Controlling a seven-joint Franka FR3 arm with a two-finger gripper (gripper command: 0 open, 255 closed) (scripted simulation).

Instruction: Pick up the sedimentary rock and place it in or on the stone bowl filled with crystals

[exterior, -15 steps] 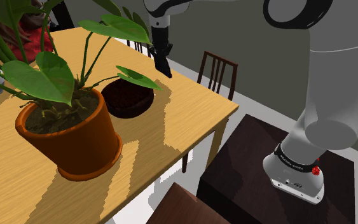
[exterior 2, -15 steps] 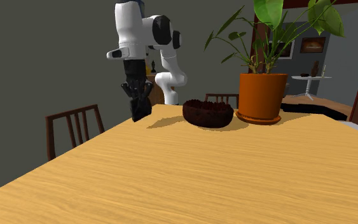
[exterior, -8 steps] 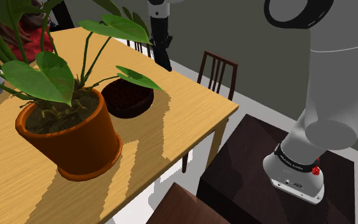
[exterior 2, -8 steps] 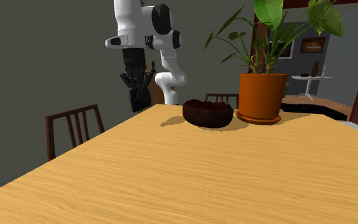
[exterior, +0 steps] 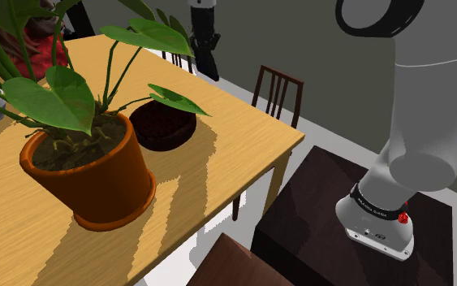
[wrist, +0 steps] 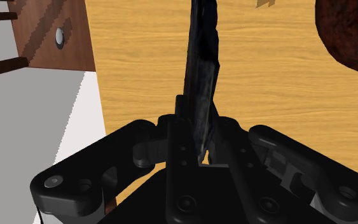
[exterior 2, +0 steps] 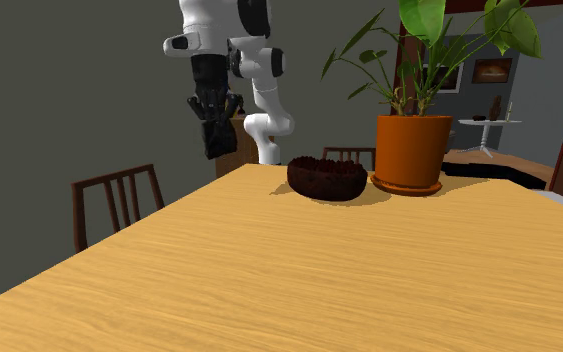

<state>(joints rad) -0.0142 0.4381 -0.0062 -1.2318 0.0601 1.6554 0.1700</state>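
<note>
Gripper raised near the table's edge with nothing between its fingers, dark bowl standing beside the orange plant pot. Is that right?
Not quite: the gripper is not empty. The wrist view shows its fingers shut on a thin dark rock. The rest holds: it is raised near the edge of the table, and the dark bowl stands beside the orange plant pot.

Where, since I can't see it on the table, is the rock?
The rock is clamped in the gripper, in the air over the table's edge, at the shoulder view's top middle, beyond the bowl.
</note>
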